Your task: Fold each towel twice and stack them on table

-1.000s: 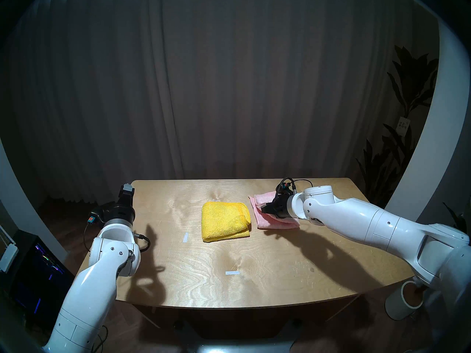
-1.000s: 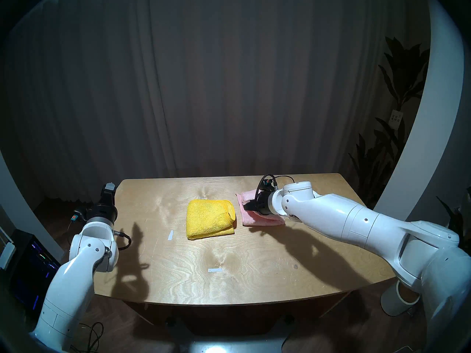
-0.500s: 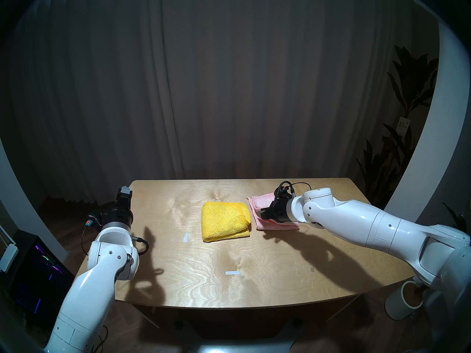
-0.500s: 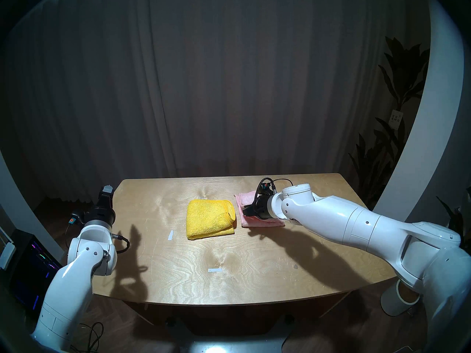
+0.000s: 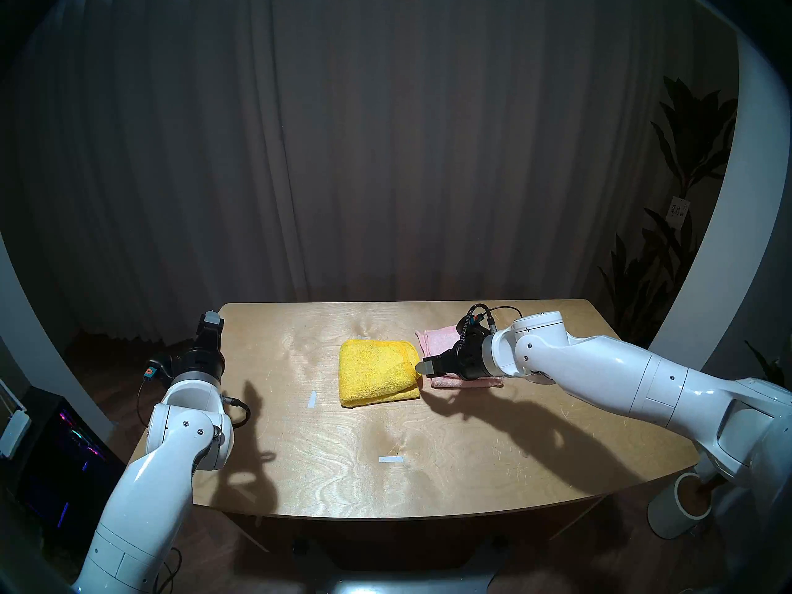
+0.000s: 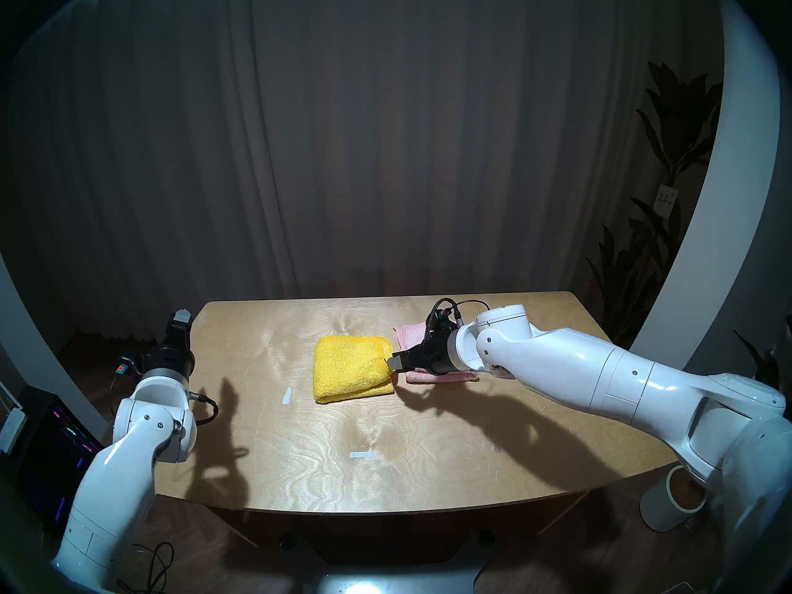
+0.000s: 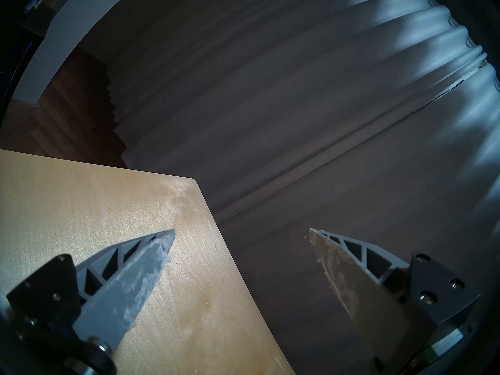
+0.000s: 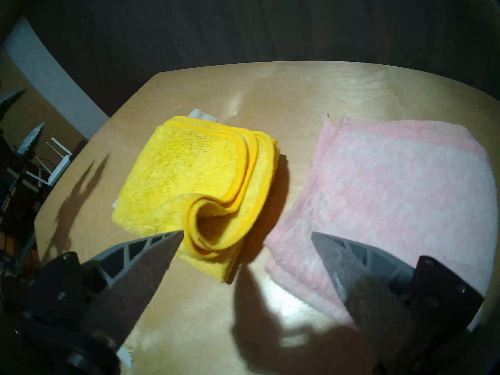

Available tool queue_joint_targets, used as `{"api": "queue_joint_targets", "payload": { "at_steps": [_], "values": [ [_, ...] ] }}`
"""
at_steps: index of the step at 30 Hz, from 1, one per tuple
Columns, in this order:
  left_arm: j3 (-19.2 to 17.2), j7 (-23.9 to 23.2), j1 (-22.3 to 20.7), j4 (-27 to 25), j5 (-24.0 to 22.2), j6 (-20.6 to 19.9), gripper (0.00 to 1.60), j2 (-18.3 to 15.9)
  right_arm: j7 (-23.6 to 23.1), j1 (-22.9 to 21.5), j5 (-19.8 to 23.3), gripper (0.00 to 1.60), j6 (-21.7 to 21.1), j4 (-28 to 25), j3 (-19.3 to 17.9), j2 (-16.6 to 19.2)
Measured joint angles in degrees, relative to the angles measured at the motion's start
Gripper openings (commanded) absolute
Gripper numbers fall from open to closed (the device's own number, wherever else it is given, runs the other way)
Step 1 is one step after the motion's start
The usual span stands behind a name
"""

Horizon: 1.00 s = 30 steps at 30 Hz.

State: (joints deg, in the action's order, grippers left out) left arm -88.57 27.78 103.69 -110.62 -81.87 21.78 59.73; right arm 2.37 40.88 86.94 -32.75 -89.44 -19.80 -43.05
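Now the right pincer (image 8: 246, 236) is seen spread wide and empty, its two fingers hanging just above the gap between the two folded towels. The yellow towel (image 5: 377, 374) lies to its left and slightly farther off, with a curled open corner turned toward the left fingertip; the pink towel (image 8: 392, 204) lies to its right, partly under the right finger and wrist, and its long edge is set roughly left to right. Both towels are lying side by side, close but not stacked, on the far half of the table (image 5: 450, 451). Stacking is judged to remain, and the right arm is plainly the nearer one to either towel. The left pincer (image 7: 240, 239) is held open and empty over the far left corner of the table, well apart from both towels. Two white tape strips (image 5: 391, 459) are marked on the pale wood; a dark curtain (image 5: 385, 151) is hung behind.
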Motion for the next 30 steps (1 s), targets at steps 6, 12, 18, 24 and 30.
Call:
{"api": "queue_joint_targets", "payload": {
  "at_steps": [6, 12, 18, 24, 30],
  "values": [
    [2.8, -0.5, -1.0, 0.2, 0.7, -2.5, 1.6, -0.9, 1.2, 1.9, 7.0, 1.6, -1.4, -5.0, -1.9, 3.8],
    [5.8, -1.4, -2.1, -0.2, 1.0, -4.8, 1.6, -1.4, 2.4, 5.1, 15.8, 1.6, -0.3, -6.6, -4.7, 8.0],
    [8.5, -2.2, -2.7, -1.4, 0.8, -6.1, 1.6, -0.9, 3.0, 8.2, 21.8, 1.6, 1.9, -6.9, -6.2, 11.7],
    [12.5, -2.9, -3.3, -3.2, 0.6, -8.0, 1.6, 0.0, 2.7, 11.9, 28.5, 1.6, 5.1, -7.6, -7.0, 16.0],
    [16.1, -3.5, -3.9, -4.8, 0.5, -9.9, 1.6, 0.8, 1.9, 14.8, 34.7, 1.6, 7.9, -9.0, -7.6, 19.9]
  ]
}}
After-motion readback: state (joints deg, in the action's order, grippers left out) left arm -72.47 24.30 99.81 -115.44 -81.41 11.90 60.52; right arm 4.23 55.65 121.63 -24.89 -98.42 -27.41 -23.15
